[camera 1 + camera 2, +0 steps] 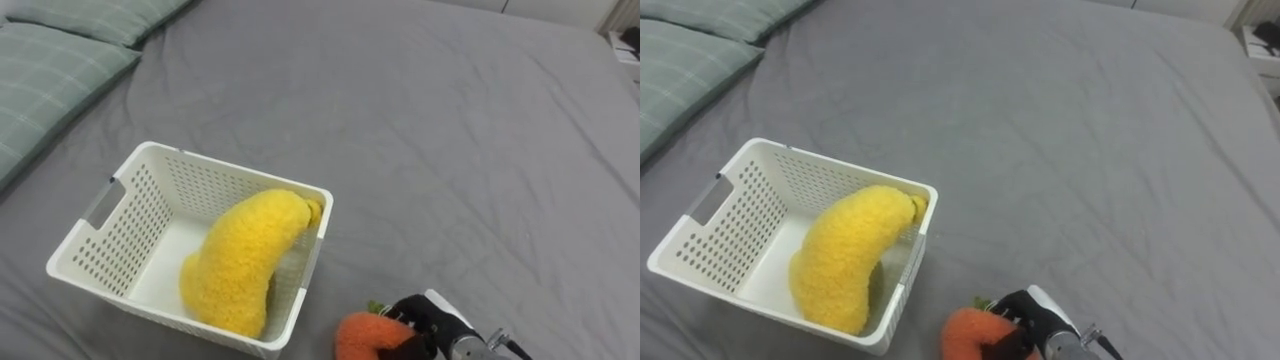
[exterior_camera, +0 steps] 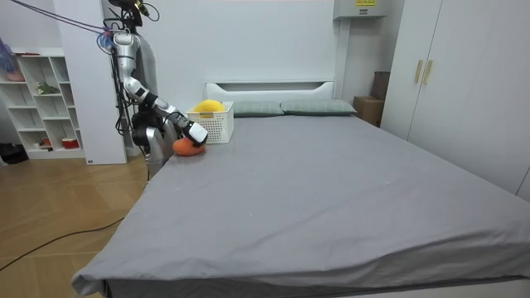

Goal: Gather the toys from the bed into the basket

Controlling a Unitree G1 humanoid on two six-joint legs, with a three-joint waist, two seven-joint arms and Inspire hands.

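**Orange toy [image 1: 358,337] gripped in right hand [image 1: 425,318], next to basket [image 1: 128,215]**

Right hand's fingers are curled round the orange toy at the near edge of the grey bed [image 1: 450,120], just beside the white basket's near-right corner. Yellow toy [image 1: 245,255] lies in the basket, top end vs. the right wall. Green pillows [image 1: 60,60] upper left. Robot stands at the bedside.

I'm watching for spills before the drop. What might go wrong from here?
The yellow toy fills much of the basket and rises above its rim, so the orange toy in the right hand may bounce out. The basket sits on the soft bed; a nudge could tip or shift it.
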